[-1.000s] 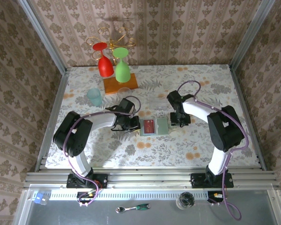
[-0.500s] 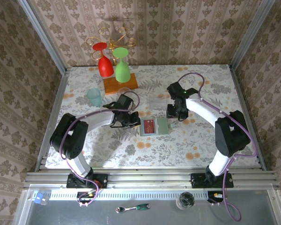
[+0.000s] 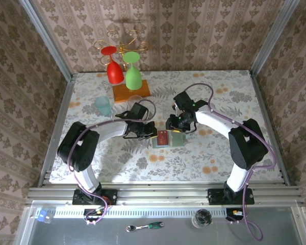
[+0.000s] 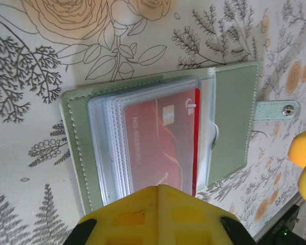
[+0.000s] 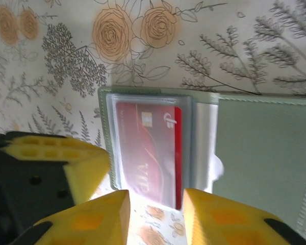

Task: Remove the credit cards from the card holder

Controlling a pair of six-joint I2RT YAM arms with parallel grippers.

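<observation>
thin red plastic credit card [image 5: 148, 153] looks stiff, slick; right gripper [image 5: 153, 206], fingers spread, should pinch its bare edge; left gripper [image 4: 158, 198] has them pressed together.

- The edge of the holder [image 4: 234, 117] nearest the left gripper [image 4: 158, 196] is hidden under its pressed-together fingers [image 4: 143, 214], along with that end of the card [image 4: 158, 138].
- The card's print is blurred behind clear sleeves [image 4: 107, 148]; how many cards lie beneath cannot be told.
- Between the right gripper [image 5: 156, 196] fingers, glare washes out the card's end.
- Right of that gripper, the holder is blurred and cut off.
</observation>
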